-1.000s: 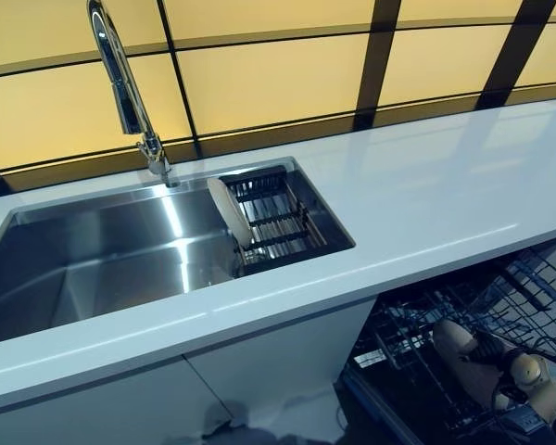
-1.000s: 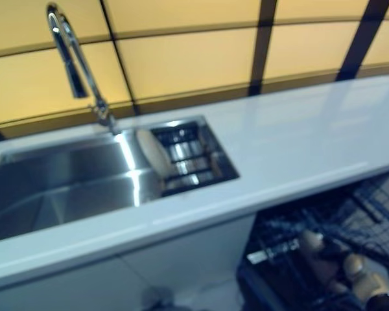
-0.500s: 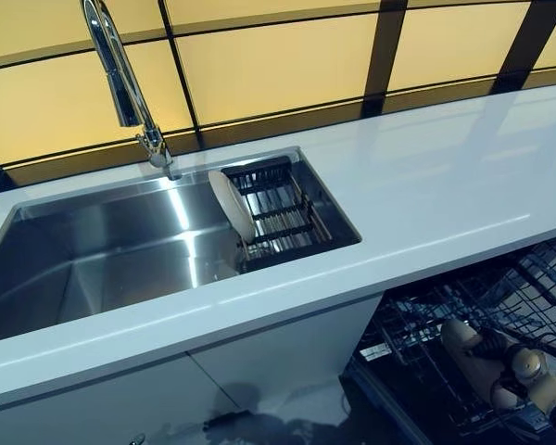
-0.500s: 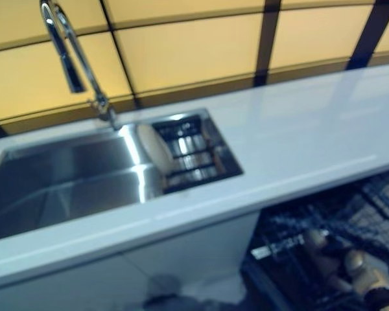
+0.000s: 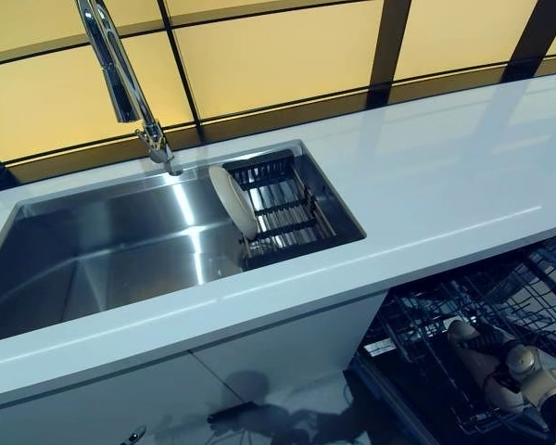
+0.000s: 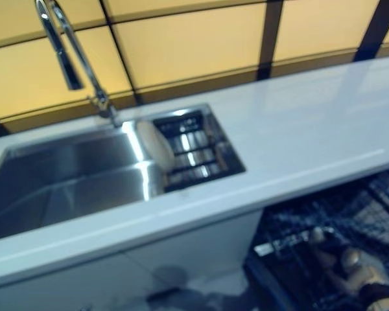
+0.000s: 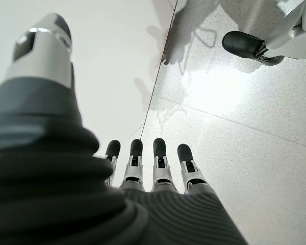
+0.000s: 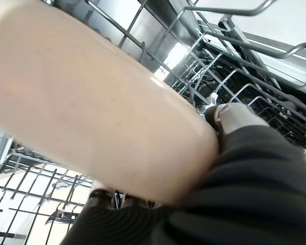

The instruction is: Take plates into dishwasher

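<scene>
Your right hand (image 5: 528, 371) grips a cream plate (image 8: 92, 107) low over the dishwasher rack (image 5: 463, 320), edge-on to slot between tines. Another plate (image 5: 233, 201) waits upright in the sink rack (image 5: 292, 209). Your left hand (image 7: 158, 168) hangs relaxed, empty.

The faucet (image 5: 120, 83) is being cut off at the head views' top edge. The right hand (image 5: 528, 380) is being cropped by the lower right corner, above the dishwasher rack (image 5: 445, 324), which is itself being cut by the right and bottom edges. In the right wrist view, the held plate (image 8: 92, 102) is being cropped at the frame's border, and most of the fingers are being hidden behind it. The second plate (image 5: 233, 201) is partly hiding the sink rack (image 5: 283, 209).
</scene>
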Motion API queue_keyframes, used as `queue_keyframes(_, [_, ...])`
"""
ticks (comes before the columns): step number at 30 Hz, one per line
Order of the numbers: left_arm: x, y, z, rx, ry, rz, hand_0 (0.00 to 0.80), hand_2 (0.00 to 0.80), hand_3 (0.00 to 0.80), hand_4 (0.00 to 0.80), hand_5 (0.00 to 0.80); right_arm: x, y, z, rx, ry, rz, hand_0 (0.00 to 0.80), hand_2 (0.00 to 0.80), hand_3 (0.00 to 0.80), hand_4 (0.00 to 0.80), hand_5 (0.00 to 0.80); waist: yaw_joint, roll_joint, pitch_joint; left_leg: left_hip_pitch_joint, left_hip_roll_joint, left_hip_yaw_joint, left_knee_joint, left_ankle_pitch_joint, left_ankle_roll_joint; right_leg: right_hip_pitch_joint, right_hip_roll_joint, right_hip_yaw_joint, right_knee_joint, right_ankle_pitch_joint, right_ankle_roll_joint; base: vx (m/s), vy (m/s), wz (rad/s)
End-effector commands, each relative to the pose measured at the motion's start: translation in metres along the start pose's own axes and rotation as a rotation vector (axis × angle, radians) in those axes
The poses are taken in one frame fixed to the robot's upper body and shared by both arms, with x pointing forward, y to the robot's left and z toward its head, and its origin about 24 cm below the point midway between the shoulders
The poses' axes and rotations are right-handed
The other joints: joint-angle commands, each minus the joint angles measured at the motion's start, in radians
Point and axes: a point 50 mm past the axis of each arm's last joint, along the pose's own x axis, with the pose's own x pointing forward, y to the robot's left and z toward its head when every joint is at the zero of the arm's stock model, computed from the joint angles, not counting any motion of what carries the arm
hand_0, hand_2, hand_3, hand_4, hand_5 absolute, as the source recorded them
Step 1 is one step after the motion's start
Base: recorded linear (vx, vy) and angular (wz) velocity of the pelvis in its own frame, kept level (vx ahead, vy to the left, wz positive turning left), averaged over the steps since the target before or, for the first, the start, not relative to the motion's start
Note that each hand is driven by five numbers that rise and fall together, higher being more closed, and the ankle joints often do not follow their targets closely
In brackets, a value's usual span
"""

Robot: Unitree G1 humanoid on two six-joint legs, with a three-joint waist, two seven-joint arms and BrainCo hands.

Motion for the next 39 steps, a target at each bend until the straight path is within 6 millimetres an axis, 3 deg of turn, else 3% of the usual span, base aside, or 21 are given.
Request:
queue_keyframes(1, [-0.001,0.011,0.026,-0.001,-0.078,0.037,0.000,0.000,0.000,0.000,0.000,0.004,0.019,-0.009,-0.012,0.091,0.083,0.000,0.000,0.000,0.000,0.000,0.018,-0.045,0.024,-0.006,-0.073,0.020,-0.027,0.014,0.026,-0.034,-0.005,0.023,0.038,0.039,0.049,0.000,0.000,0.00])
queue_keyframes(14, [-0.001,0.012,0.020,0.006,-0.064,0.045,0.000,0.000,0.000,0.000,0.000,-0.002,-0.001,-0.011,-0.072,0.090,0.035,0.000,0.000,0.000,0.000,0.000,-0.002,-0.070,0.011,0.013,-0.066,0.032,-0.031,0.010,0.026,-0.020,0.011,0.038,0.032,0.039,0.047,0.016,0.005,0.00])
queue_keyframes(23, [0.000,0.021,0.020,0.004,-0.052,0.076,0.000,0.000,0.000,0.000,0.000,-0.017,-0.052,-0.018,-0.127,0.112,-0.068,0.000,0.000,0.000,0.000,0.000,-0.027,-0.108,0.004,0.032,-0.059,0.040,-0.032,0.003,0.027,-0.005,0.025,0.061,0.028,0.043,0.046,0.041,0.005,-0.02])
queue_keyframes(30, [0.000,0.030,0.016,0.006,-0.036,0.098,0.000,0.000,0.000,0.000,0.000,-0.043,-0.108,-0.040,-0.159,0.195,-0.168,0.000,0.000,0.000,0.000,0.000,-0.042,-0.143,-0.020,0.050,-0.053,0.057,-0.032,-0.005,0.028,0.012,0.036,0.077,0.022,0.043,0.048,0.059,0.022,-0.07])
queue_keyframes(39, [-0.001,0.042,0.008,0.018,-0.012,0.112,0.000,0.000,0.000,0.000,0.000,-0.067,-0.143,-0.058,-0.175,0.259,-0.238,0.000,0.000,0.000,0.000,0.000,-0.048,-0.170,-0.053,0.059,-0.046,0.074,-0.032,-0.013,0.027,0.021,0.044,0.088,0.016,0.040,0.053,0.049,0.022,-0.07])
